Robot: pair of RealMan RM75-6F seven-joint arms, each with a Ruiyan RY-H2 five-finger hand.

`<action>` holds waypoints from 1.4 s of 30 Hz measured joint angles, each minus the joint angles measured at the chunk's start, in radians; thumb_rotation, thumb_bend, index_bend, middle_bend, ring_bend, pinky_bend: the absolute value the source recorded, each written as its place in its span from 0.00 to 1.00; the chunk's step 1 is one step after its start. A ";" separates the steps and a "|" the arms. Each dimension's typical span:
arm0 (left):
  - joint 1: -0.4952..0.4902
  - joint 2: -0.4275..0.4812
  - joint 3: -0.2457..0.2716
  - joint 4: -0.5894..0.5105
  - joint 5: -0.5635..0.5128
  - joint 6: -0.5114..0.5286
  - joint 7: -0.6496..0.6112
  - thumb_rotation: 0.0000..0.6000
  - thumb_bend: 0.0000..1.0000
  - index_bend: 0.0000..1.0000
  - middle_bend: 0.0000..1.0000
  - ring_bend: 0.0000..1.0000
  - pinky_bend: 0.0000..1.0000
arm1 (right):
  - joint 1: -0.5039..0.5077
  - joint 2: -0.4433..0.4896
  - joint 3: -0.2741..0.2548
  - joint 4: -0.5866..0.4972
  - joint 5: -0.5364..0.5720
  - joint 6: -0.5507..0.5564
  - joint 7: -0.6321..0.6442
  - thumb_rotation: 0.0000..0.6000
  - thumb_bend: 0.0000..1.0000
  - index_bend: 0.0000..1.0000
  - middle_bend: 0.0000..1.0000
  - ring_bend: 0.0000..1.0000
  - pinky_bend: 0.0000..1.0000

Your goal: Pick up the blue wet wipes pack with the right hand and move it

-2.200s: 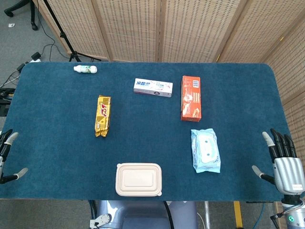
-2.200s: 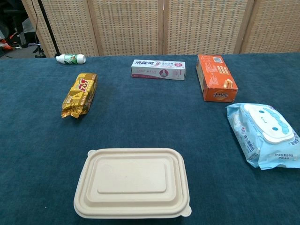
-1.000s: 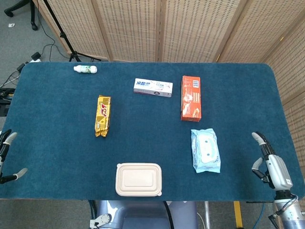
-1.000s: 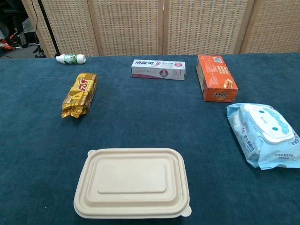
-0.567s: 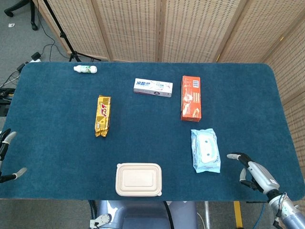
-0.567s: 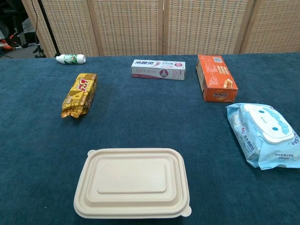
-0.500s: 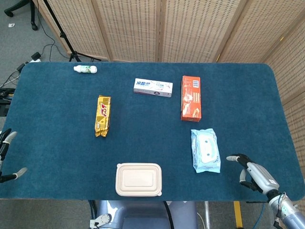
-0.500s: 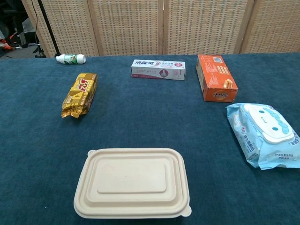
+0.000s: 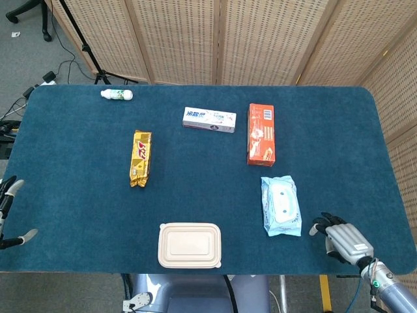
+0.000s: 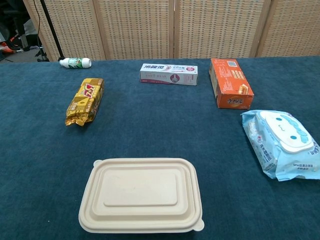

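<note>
Two hands are recorded in the head view. The right hand is seen at the lower right of the frame, just beside the blue wet wipes pack but apart from it, fingers empty and loosely curled. The left hand is noted at the lower left edge, fingers spread, holding nothing. The pack lies flat on the tabletop, below the orange box. Risk is judged: a soft pack may be pushed aside or pinched by its flip lid alone and slip.

The left robot hand (fingers only) is cut off at the frame edge.
</note>
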 measured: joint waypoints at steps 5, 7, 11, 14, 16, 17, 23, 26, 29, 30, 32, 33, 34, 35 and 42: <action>-0.001 0.001 -0.001 -0.001 -0.002 -0.004 0.000 1.00 0.00 0.00 0.00 0.00 0.00 | 0.020 -0.054 0.004 0.074 -0.028 0.010 -0.188 1.00 1.00 0.32 0.18 0.00 0.12; -0.001 0.001 -0.001 -0.001 -0.003 -0.004 0.000 1.00 0.00 0.00 0.00 0.00 0.00 | 0.032 -0.077 0.007 0.110 -0.042 0.012 -0.258 1.00 1.00 0.32 0.18 0.00 0.12; -0.003 0.001 -0.002 -0.002 -0.007 -0.011 0.000 1.00 0.00 0.00 0.00 0.00 0.00 | 0.055 -0.120 0.014 0.161 -0.051 0.000 -0.354 1.00 1.00 0.32 0.17 0.00 0.12; -0.005 0.001 -0.004 -0.002 -0.011 -0.016 0.002 1.00 0.00 0.00 0.00 0.00 0.00 | 0.072 -0.140 0.020 0.164 -0.040 -0.018 -0.358 1.00 1.00 0.32 0.17 0.00 0.12; -0.006 0.001 -0.004 -0.002 -0.012 -0.019 0.002 1.00 0.00 0.00 0.00 0.00 0.00 | 0.085 -0.154 0.026 0.159 -0.037 -0.024 -0.346 1.00 1.00 0.32 0.17 0.00 0.12; -0.007 0.001 -0.004 -0.002 -0.013 -0.021 0.003 1.00 0.00 0.00 0.00 0.00 0.00 | 0.089 -0.159 0.028 0.156 -0.035 -0.026 -0.342 1.00 1.00 0.32 0.17 0.00 0.12; -0.008 0.001 -0.005 -0.001 -0.014 -0.023 0.000 1.00 0.00 0.00 0.00 0.00 0.00 | 0.133 -0.202 0.041 0.147 -0.044 -0.046 -0.317 1.00 1.00 0.32 0.16 0.00 0.13; -0.009 0.002 -0.005 -0.001 -0.015 -0.024 -0.003 1.00 0.00 0.00 0.00 0.00 0.00 | 0.144 -0.223 0.048 0.145 -0.046 -0.044 -0.311 1.00 1.00 0.32 0.16 0.00 0.13; -0.009 0.003 -0.006 -0.001 -0.015 -0.025 -0.005 1.00 0.00 0.00 0.00 0.00 0.00 | 0.155 -0.240 0.056 0.132 -0.032 -0.049 -0.295 1.00 1.00 0.32 0.16 0.00 0.13; -0.009 0.003 -0.006 -0.001 -0.015 -0.025 -0.006 1.00 0.00 0.00 0.00 0.00 0.00 | 0.160 -0.248 0.060 0.129 -0.026 -0.050 -0.294 1.00 1.00 0.32 0.16 0.00 0.13; -0.009 0.003 -0.006 0.000 -0.015 -0.027 -0.008 1.00 0.00 0.00 0.00 0.00 0.00 | 0.166 -0.261 0.067 0.128 -0.021 -0.049 -0.296 1.00 1.00 0.32 0.16 0.00 0.13; -0.009 0.003 -0.006 0.001 -0.016 -0.026 -0.009 1.00 0.00 0.00 0.00 0.00 0.00 | 0.170 -0.270 0.072 0.129 -0.014 -0.049 -0.297 1.00 1.00 0.32 0.16 0.00 0.13; -0.009 0.003 -0.006 0.001 -0.016 -0.026 -0.009 1.00 0.00 0.00 0.00 0.00 0.00 | 0.173 -0.278 0.076 0.129 -0.008 -0.049 -0.298 1.00 1.00 0.32 0.16 0.00 0.13; -0.009 0.003 -0.006 0.001 -0.015 -0.026 -0.009 1.00 0.00 0.00 0.00 0.00 0.00 | 0.177 -0.285 0.080 0.130 -0.002 -0.050 -0.300 1.00 1.00 0.32 0.16 0.00 0.13; -0.011 0.004 -0.008 0.003 -0.019 -0.031 -0.013 1.00 0.00 0.00 0.00 0.00 0.00 | 0.212 -0.338 0.118 0.134 0.060 -0.061 -0.336 1.00 1.00 0.32 0.16 0.00 0.13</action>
